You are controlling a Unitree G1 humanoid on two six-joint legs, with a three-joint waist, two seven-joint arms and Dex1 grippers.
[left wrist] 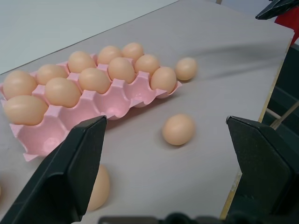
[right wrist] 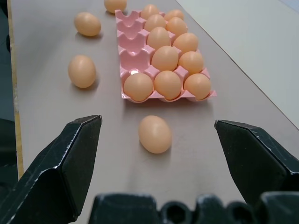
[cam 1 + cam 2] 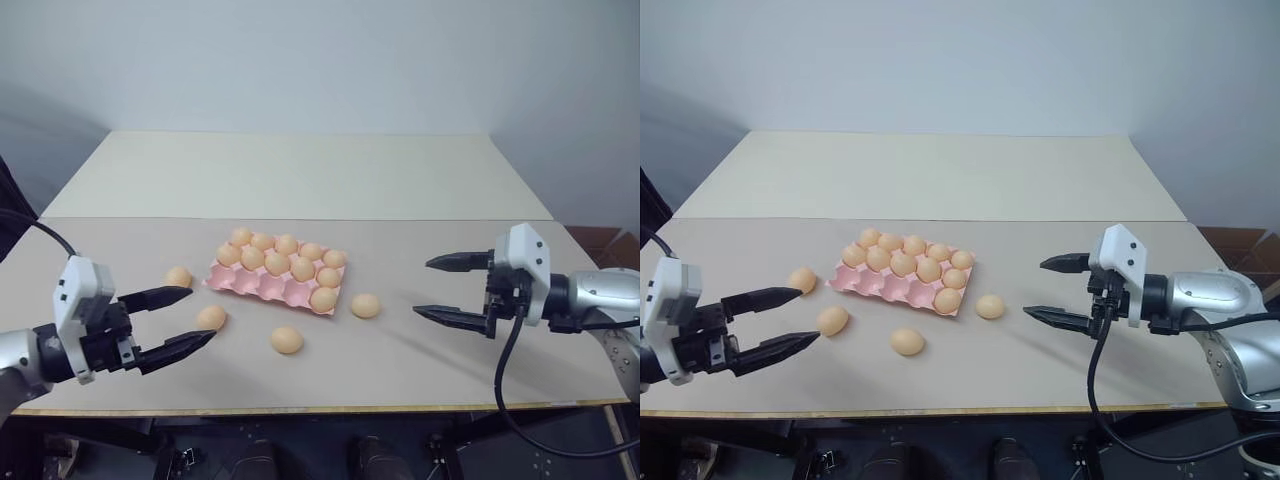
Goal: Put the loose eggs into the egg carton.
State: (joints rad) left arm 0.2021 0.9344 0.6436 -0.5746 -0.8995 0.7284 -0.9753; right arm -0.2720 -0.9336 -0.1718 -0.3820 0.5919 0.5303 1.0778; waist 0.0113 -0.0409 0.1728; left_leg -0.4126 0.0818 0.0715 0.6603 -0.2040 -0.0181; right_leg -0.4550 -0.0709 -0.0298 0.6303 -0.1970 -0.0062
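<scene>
Looking down from my head, both my left pincer (image 3: 185,317) and right pincer (image 3: 440,288) hang wide open and empty over the desk (image 3: 420,370), the egg carton (image 3: 245,281) between them. Through my right wrist, one of the loose eggs (image 2: 155,134) lies just ahead between my fingers, with the carton beyond; I judge the next move is to reach in and close gently on it.

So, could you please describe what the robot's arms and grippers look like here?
Each gripper, left and right, has two black, tapering, pointed fingers on a black base behind a white boxy housing. The right arm is silver-grey metal with a black cable looping beneath it; a black cable also runs to the left arm.
</scene>
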